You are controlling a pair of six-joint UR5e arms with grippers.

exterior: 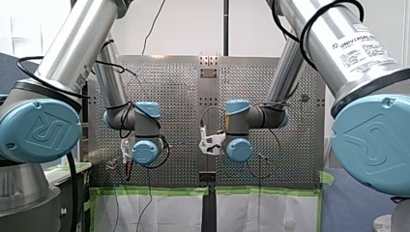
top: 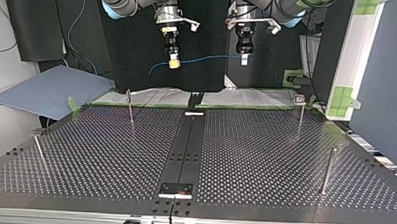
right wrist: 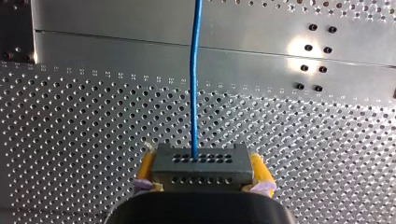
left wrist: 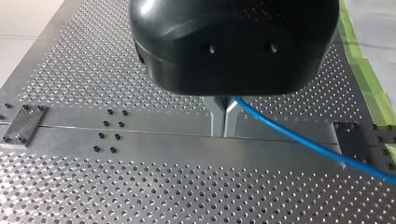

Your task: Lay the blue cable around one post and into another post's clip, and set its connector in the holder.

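Blue cable [right wrist: 194,93], thin, smooth, nearly straight

A blue-grey sheet [top: 47,89] lies beside the perforated table [top: 265,154], green tape [top: 343,97] nearby.

Left pincer [left wrist: 223,130]: metal fingers pressed together on blue cable [left wrist: 299,137]. Right pincer [right wrist: 204,164]: yellow pads clamped on either side of connector [right wrist: 201,176]. Both pincers hang downward, raised, near each other.

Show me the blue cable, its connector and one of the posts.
blue cable [right wrist: 194,79]: right wrist view, middle of its straight run.
connector [right wrist: 201,169]: right wrist view, middle of its grey face.
post [top: 328,170]: top view, halfway up its shaft.
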